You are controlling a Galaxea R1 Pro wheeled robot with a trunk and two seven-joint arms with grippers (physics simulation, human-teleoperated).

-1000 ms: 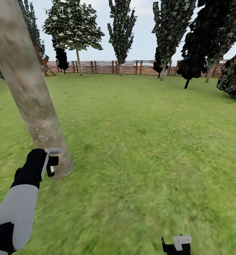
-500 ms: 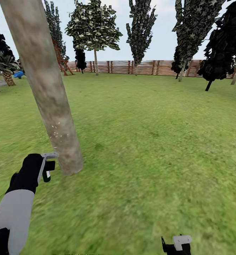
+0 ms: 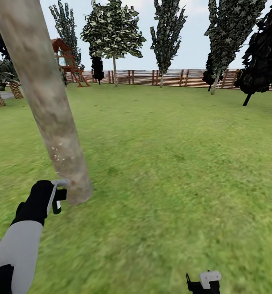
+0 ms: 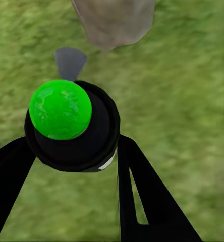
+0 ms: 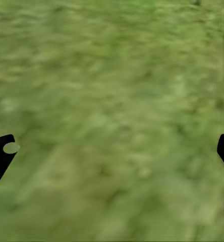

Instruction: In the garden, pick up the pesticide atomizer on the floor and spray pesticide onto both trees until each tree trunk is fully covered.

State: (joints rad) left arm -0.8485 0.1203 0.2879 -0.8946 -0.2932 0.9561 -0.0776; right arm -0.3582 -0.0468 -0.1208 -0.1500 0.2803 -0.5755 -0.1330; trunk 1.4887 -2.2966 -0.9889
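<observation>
Green lawn (image 3: 172,171) spreads to a brown slat fence (image 3: 180,77) lined with trees. Nearest stands the beige-grey tree trunk (image 3: 50,110), leaning across the head view, its foot in the grass just beyond the left gripper (image 3: 59,195). A few white pesticide specks (image 3: 58,152) sit low on the bark; the trunk above and below them looks bare, so I judge the spraying of this tree barely begun.

The left wrist view shows the pesticide atomizer (image 4: 71,126), a black body with a green cap, clasped between the left jaws, its grey nozzle (image 4: 70,61) aimed toward the trunk base. The right gripper (image 5: 112,151) hangs over plain grass, its jaws spread wide and holding nothing.

To do this well, keep the nozzle square to the bark and close, sweep slowly up and down, then work round the trunk so the far side is covered too; the second tree is left to do.
</observation>
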